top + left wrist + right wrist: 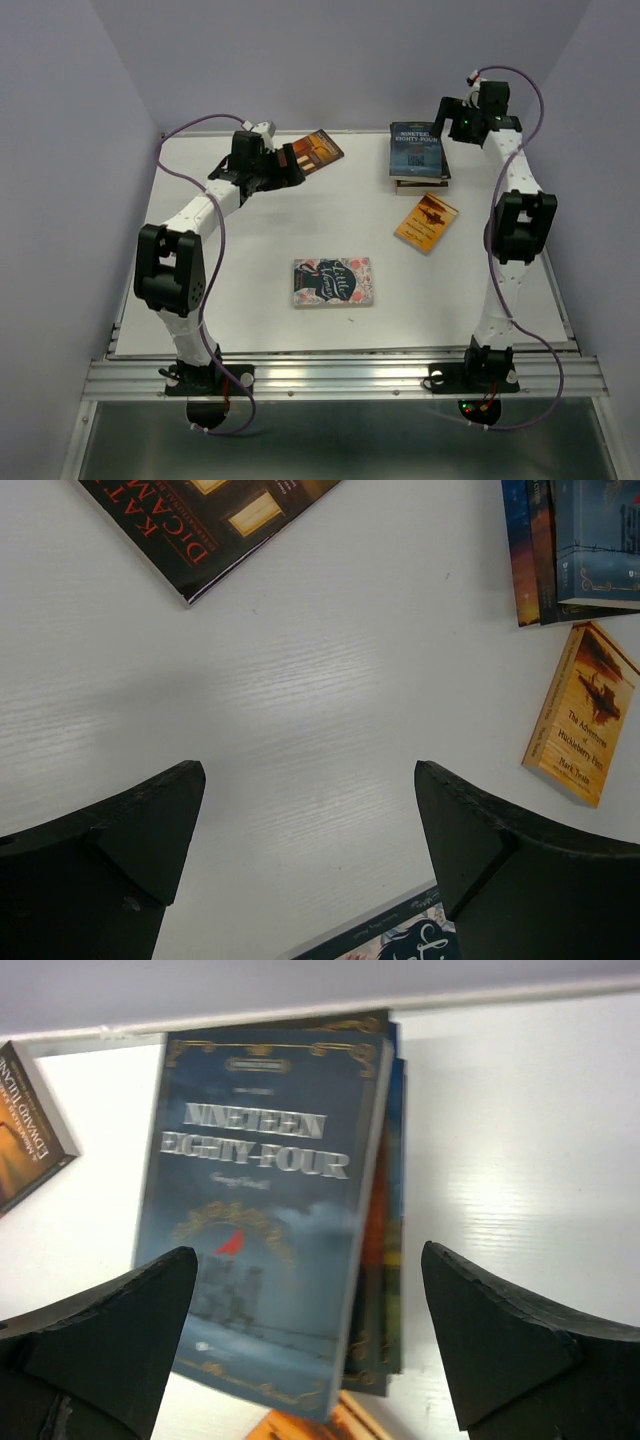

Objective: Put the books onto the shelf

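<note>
There are two arms (200, 215), one table (250, 250), three loose books (332, 281) and one stack (417, 150) of at least three books.

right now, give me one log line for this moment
left jaws: open, near brown book | right jaws: open, over stack | orange book, floral book: lying flat

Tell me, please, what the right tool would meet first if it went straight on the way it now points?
Most likely the Nineteen Eighty-Four book topping the stack: it lies between the right tool's open jaws, though how far off is unclear.
</note>
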Action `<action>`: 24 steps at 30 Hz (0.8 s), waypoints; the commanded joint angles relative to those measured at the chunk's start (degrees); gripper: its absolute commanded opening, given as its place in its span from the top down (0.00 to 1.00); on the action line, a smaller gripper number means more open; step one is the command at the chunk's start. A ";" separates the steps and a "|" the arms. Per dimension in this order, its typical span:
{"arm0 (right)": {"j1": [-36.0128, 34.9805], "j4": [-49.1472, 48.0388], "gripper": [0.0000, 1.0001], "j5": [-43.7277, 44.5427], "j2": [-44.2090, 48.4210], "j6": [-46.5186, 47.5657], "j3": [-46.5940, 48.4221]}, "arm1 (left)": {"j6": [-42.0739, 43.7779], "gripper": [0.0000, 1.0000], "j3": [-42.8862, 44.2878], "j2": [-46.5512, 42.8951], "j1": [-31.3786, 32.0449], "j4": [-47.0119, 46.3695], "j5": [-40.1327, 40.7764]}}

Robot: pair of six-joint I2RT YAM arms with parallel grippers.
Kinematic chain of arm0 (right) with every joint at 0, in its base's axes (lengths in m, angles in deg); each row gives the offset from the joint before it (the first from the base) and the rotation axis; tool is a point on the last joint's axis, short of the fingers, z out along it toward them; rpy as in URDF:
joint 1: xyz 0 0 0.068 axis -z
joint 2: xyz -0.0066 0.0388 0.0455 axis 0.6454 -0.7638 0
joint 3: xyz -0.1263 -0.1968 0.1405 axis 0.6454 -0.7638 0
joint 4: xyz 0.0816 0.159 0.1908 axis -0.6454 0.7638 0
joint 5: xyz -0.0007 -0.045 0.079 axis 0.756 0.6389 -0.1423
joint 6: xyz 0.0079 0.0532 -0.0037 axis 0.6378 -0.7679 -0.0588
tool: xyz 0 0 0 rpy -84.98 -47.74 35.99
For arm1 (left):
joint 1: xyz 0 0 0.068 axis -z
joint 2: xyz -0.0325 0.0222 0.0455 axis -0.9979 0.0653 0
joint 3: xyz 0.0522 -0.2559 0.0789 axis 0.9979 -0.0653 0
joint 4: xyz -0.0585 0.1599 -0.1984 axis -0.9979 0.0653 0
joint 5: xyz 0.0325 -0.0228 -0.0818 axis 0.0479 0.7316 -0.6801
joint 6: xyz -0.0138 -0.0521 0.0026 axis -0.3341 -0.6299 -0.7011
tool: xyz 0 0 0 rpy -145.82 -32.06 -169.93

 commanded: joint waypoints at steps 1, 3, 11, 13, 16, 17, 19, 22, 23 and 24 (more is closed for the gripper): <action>-12.17 2.02 0.00 21.58 6.82 6.26 -3.02 | -0.72 0.01 -1.75 -5.33 -0.48 -2.60 0.48; -14.91 2.20 0.00 24.08 6.56 8.89 -3.37 | -0.90 0.01 -2.27 -5.69 -0.56 -2.95 0.48; -23.79 4.22 0.00 33.56 -0.73 13.11 3.12 | -1.25 0.01 -4.47 -7.27 -0.83 -3.30 0.30; -24.50 3.96 0.00 36.90 -2.40 14.87 3.65 | -1.08 0.01 -5.08 -7.88 -1.00 -3.31 0.83; -24.50 3.43 0.00 40.60 -3.89 15.57 3.74 | -1.08 0.01 -5.79 -8.32 -1.27 -3.39 1.00; -24.50 2.82 0.00 42.61 -4.16 15.66 3.74 | -1.08 0.01 -5.88 -8.41 -1.36 -3.48 1.01; -24.50 2.29 0.00 44.30 -4.60 16.10 3.04 | -1.08 0.01 -5.88 -8.33 -1.53 -3.48 0.92; -24.50 1.76 0.00 45.00 -4.78 16.98 1.73 | -1.08 0.01 -5.88 -8.06 -1.62 -3.48 0.83; -24.50 1.50 0.00 45.61 -4.86 17.24 1.29 | -0.99 0.01 -5.79 -7.89 -1.62 -3.48 0.83; -24.50 1.32 0.00 46.06 -4.78 17.33 0.93 | -1.08 0.01 -5.70 -7.89 -1.62 -3.57 0.83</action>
